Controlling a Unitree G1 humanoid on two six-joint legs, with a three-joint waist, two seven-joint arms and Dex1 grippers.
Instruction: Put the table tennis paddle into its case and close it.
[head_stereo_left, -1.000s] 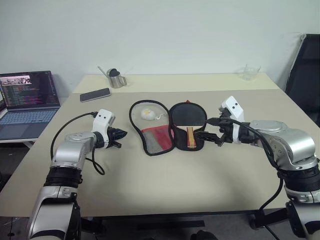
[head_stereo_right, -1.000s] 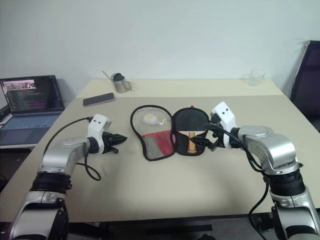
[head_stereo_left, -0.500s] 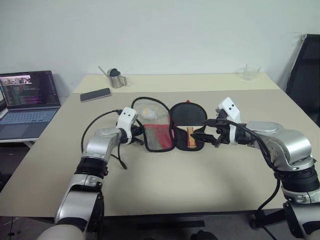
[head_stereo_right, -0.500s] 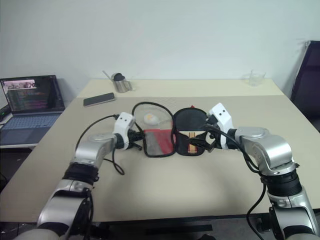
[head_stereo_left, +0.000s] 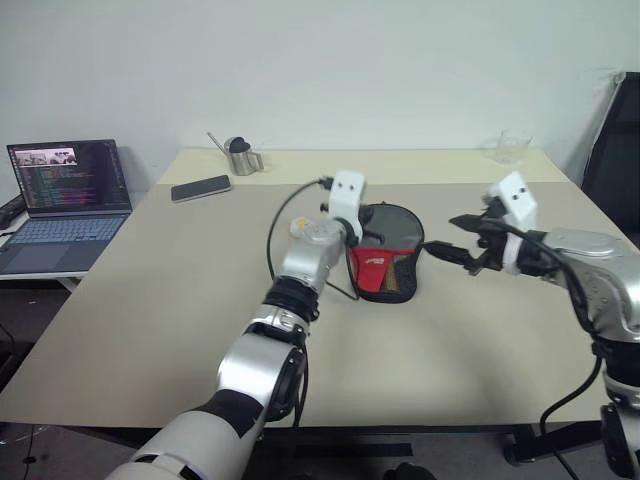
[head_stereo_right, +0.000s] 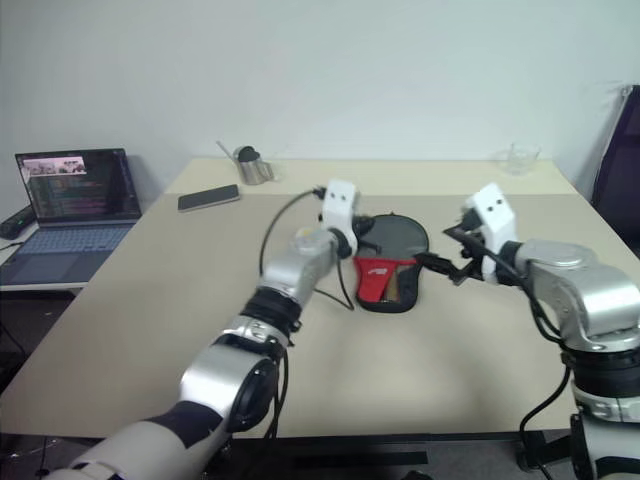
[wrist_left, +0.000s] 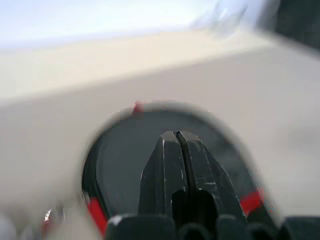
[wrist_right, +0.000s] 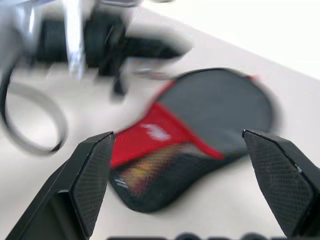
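The case (head_stereo_left: 388, 256) lies folded shut in the middle of the table, black round part to the back, red panel with white logo and mesh pocket to the front. The table tennis paddle is covered by the flap; a pale striped handle (wrist_right: 150, 171) shows faintly through the mesh. My left gripper (head_stereo_left: 366, 236) is shut with nothing seen between its fingers (wrist_left: 170, 150). It hovers at the case's left edge, over the black part. My right gripper (head_stereo_left: 448, 240) stands open just right of the case, apart from it, pointing at it.
A dark phone (head_stereo_left: 200, 188) and a metal cup (head_stereo_left: 240, 157) sit at the back left. An open laptop (head_stereo_left: 65, 200) stands on a side desk to the left. A clear glass (head_stereo_left: 512, 146) is at the back right, a dark chair (head_stereo_left: 618, 130) beyond.
My left arm swung right across the table and the case's open flap now lies folded over the paddle. My right gripper drew back to the right and rose, still open.
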